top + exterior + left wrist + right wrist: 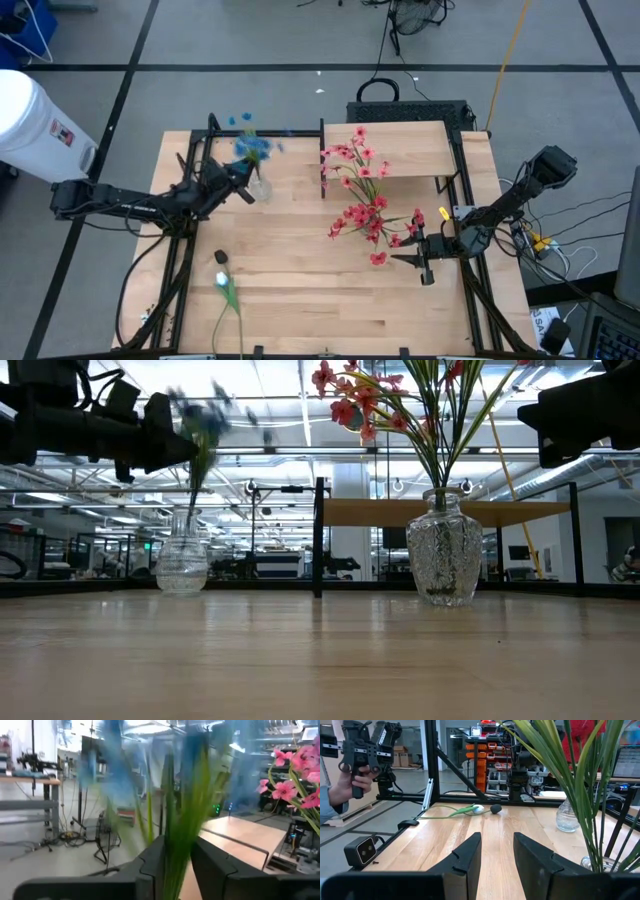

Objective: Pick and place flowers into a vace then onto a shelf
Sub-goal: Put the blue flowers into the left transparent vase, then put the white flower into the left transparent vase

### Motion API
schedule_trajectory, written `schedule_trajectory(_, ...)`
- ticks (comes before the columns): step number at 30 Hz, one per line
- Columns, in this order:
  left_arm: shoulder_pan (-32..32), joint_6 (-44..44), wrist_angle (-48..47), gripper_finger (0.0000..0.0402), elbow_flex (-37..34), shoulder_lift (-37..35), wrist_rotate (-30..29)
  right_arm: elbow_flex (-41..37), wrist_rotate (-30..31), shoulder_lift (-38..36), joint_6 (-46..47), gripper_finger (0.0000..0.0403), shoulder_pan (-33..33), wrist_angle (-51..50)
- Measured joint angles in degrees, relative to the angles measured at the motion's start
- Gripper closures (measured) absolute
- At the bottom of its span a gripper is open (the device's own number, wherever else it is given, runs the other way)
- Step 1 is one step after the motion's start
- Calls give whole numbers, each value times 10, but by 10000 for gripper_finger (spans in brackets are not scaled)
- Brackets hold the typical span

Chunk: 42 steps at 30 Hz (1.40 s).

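Observation:
My left gripper is opening around the blue-petalled bunch above a small clear vase on the table's left. The bunch's stalks run down to that vase's neck. A larger cut-glass vase holds the red-pink flowers upright in front of the shelf. My right gripper hovers open just right of this vase, with nothing between its fingers. The white bud stem lies flat on the table near its near-left edge. My left gripper is letting go of the green stalks of the blue bunch between its two fingers, below the blossoms. The fingers come level from the table's left, across the stalks. The bunch stands roughly upright, blossoms above the fingers, with its lower ends at the small vase's neck.
A small dark object lies beside the white bud. The shelf's dark upright panel stands between the two vases. A dark frame borders the table. Beyond the table, a person's hand holds a hand-held device. There is bare wood mid-table.

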Motion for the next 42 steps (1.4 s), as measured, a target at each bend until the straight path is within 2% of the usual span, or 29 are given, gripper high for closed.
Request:
schedule_trajectory(3, 0, -32, -27, 295, 0, 0, 5, 0, 0, 0, 0, 298, 0, 0)
schedule_trajectory(6, -8, -47, -20, 291, 0, 0, 34, 0, 0, 0, 0, 298, 0, 0)
schedule_trajectory(11, -45, -43, 91, 289, 0, 0, 114, 0, 0, 0, 0, 298, 0, 0)
schedule_trajectory(15, -80, -27, 174, 289, 0, 0, 125, 0, 0, 0, 1, 298, 0, 0)
schedule_trajectory(17, -95, -2, 183, 289, 0, 0, 104, 0, 0, 0, 6, 298, 0, 0)
schedule_trajectory(24, -131, 10, 144, 289, 0, 0, -36, 0, -1, 0, 12, 298, 0, 0)
schedule_trajectory(26, -142, -14, 145, 289, 0, 0, -52, 0, -2, 0, 12, 298, 0, 0)
schedule_trajectory(29, -165, -46, 145, 289, 0, -1, -39, 0, -2, 0, 12, 298, 0, -1)
schedule_trajectory(31, -186, -17, 145, 289, 1, -3, -47, 0, -2, 0, 12, 298, 0, -3)
schedule_trajectory(35, -226, 93, 148, 289, 1, -13, -141, 0, -2, 0, 16, 298, 0, -10)
schedule_trajectory(38, -259, 85, 146, 289, 1, -25, -116, 0, -2, 0, 26, 298, 0, -12)
schedule_trajectory(42, -329, -16, 124, 289, 1, -27, -100, 0, -2, 0, 27, 298, 0, -13)
